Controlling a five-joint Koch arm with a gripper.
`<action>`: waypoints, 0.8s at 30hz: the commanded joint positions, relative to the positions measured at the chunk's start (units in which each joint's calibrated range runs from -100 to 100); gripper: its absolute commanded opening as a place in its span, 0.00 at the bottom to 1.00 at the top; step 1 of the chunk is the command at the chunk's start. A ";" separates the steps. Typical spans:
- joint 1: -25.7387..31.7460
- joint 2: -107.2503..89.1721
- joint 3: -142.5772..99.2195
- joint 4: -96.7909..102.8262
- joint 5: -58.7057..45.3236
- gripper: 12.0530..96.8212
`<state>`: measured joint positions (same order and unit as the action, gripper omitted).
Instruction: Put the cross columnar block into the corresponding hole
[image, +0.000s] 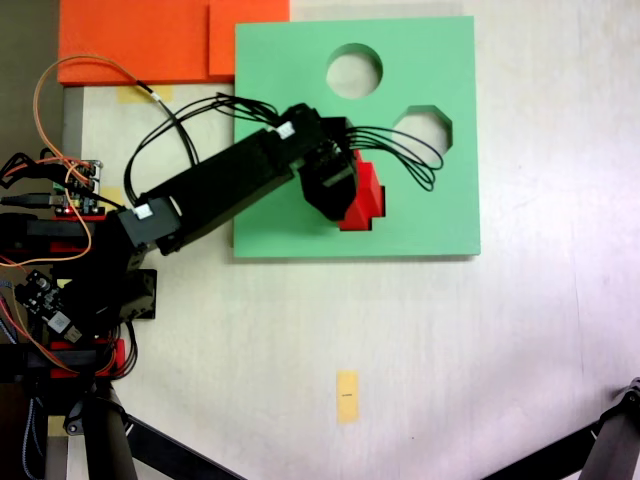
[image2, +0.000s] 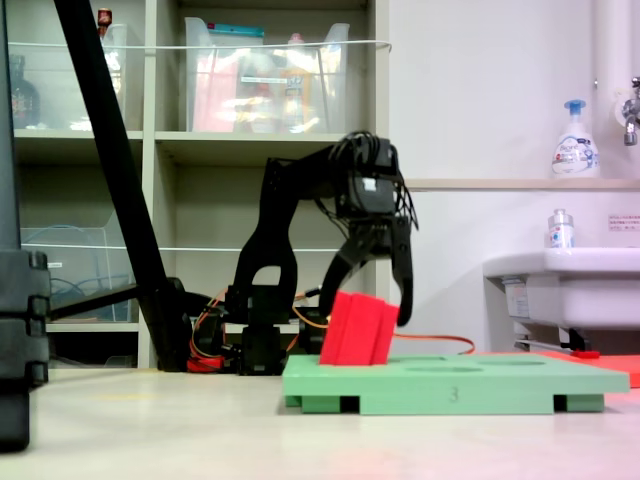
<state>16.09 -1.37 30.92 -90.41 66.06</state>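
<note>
Currently the gripper (image2: 366, 308) sits over the green foam board (image2: 500, 382), jaws spread wide and straddling the red cross block (image2: 358, 329); one finger (image2: 403, 290) hangs beside the block's right face in the side-on fixed view, the other comes down at its upper left; cannot tell if either actually touches it, so no firm grip visible; block (image: 368, 198) is tilted, lower end down in the board near its bottom edge in the top-down fixed view, leaning rather than seated flush; the plus-shaped hole itself is hidden under block and gripper (image: 345, 195), so cannot confirm fit; on the same board (image: 290, 120) the round cutout (image: 354, 71) is toward the top edge and the octagonal cutout (image: 425, 125) is right of the block, both open; orange foam sheet (image: 140, 40) lies just off the board's upper-left corner on the tabletop (image: 450, 350); small yellow tape tag (image: 347, 396) sits well below the board; arm's black cable bundle (image: 400, 150) loops over the board between block and octagon.
</note>
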 joint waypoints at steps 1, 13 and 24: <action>0.54 0.53 4.78 3.98 0.00 0.31; 0.73 3.60 4.18 6.29 -1.90 0.59; 2.05 -13.44 3.38 4.66 -3.03 0.78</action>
<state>17.85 -6.29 32.78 -86.49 64.10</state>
